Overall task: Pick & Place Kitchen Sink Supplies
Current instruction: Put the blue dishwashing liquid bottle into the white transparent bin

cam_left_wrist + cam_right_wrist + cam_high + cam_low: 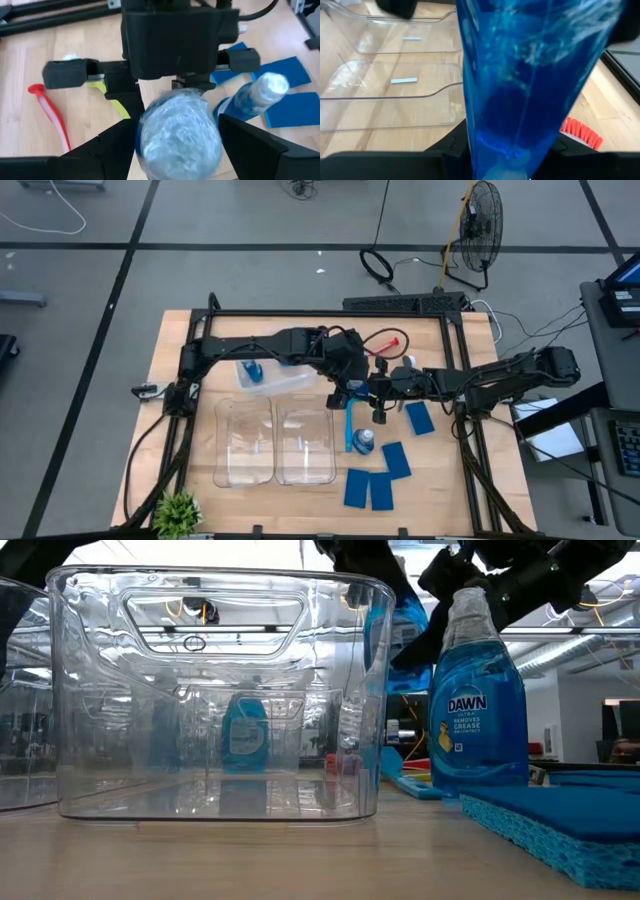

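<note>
Left gripper is part open around the top of one bottle and right gripper pinches it in its fingers. If either pulls early, it may twist free and fall

The standing blue bottle reads "DAWN REMOVES GREASE".

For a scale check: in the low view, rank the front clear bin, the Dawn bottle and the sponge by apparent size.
1. Clear bin, largest.
2. Dawn bottle.
3. Blue sponge, smallest showing, but it is cut off by the frame and nearest the camera, so its rank against the bottle is unsure.
</note>
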{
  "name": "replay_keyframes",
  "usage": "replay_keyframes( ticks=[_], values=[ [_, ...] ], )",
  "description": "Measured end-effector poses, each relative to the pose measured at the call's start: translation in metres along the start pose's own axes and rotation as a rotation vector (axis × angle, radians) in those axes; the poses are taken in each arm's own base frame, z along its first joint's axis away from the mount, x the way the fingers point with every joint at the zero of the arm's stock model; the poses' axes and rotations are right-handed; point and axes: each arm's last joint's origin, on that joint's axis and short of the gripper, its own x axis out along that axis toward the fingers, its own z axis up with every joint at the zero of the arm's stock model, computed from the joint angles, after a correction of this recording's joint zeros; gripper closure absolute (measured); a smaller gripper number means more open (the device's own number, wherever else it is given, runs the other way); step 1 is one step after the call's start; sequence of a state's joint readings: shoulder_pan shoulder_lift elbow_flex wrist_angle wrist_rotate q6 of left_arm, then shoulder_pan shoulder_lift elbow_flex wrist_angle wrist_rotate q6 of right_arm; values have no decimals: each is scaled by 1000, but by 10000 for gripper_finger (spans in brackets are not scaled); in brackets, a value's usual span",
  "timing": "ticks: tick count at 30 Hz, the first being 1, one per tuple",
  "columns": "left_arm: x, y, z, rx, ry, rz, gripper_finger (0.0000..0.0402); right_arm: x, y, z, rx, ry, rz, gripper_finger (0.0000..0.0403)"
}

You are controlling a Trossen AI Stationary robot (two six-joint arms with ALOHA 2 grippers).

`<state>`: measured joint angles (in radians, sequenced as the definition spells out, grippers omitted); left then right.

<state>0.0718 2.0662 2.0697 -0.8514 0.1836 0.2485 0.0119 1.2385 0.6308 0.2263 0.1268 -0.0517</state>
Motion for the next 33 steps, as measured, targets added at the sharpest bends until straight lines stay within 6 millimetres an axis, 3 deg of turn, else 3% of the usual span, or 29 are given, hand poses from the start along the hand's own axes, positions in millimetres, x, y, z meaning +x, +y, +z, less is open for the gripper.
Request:
replay_keyframes(
  ticks=[8, 15, 19, 26, 33],
  values=[
    [1, -1, -2, -2, 18, -4, 128, 0, 0, 1, -2, -9, -1, 290],
    [1, 0, -1, -24, 20, 27, 227, 0, 0, 1, -13, -9, -2, 290],
    [-5, 0, -1, -19, 36, 90, 227, 0, 0, 1, -24, -12, -5, 260],
    [-59, -10, -1, -27, 77, 191, 229, -1, -2, 9, 3, -77, -27, 145],
    [-126, -16, -14, -127, 152, 386, 229, -1, -1, 11, 6, -106, -10, 100]
  ],
)
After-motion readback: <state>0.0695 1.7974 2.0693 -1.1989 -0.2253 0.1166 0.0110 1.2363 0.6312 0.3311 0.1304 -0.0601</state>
